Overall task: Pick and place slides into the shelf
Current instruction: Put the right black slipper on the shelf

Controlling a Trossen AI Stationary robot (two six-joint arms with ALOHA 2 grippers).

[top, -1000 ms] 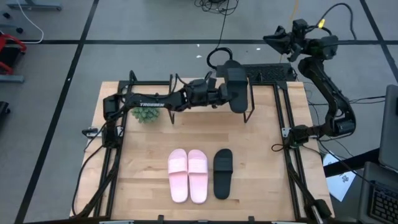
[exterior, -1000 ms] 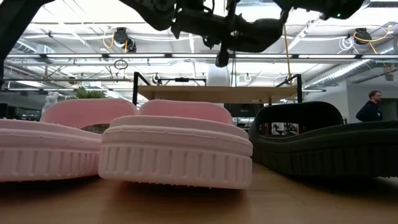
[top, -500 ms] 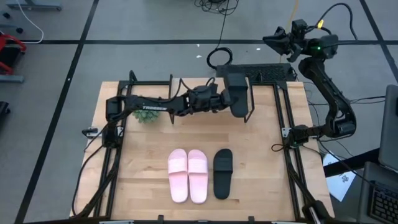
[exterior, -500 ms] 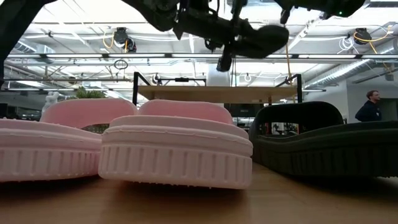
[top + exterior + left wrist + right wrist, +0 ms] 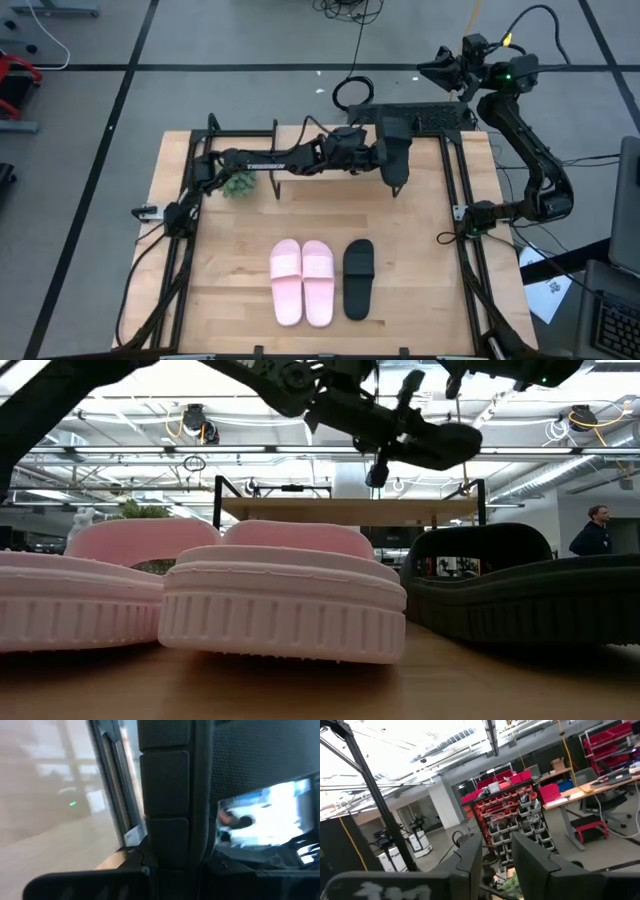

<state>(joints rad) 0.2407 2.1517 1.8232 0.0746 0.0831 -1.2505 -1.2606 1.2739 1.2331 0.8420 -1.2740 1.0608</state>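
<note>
one black slide [image 5: 393,158], light and bendy foam by its look, hangs clenched in the left gripper [image 5: 378,157] at twelve o'clock, best pinched at its wide strap.

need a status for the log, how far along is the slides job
Nothing sits on the shelf yet. In hand: the left gripper holds one black slide in the air over the shelf's right end. Left: the pink pair and the other black slide lie on the tabletop. The right gripper waits raised beyond the table.
</note>
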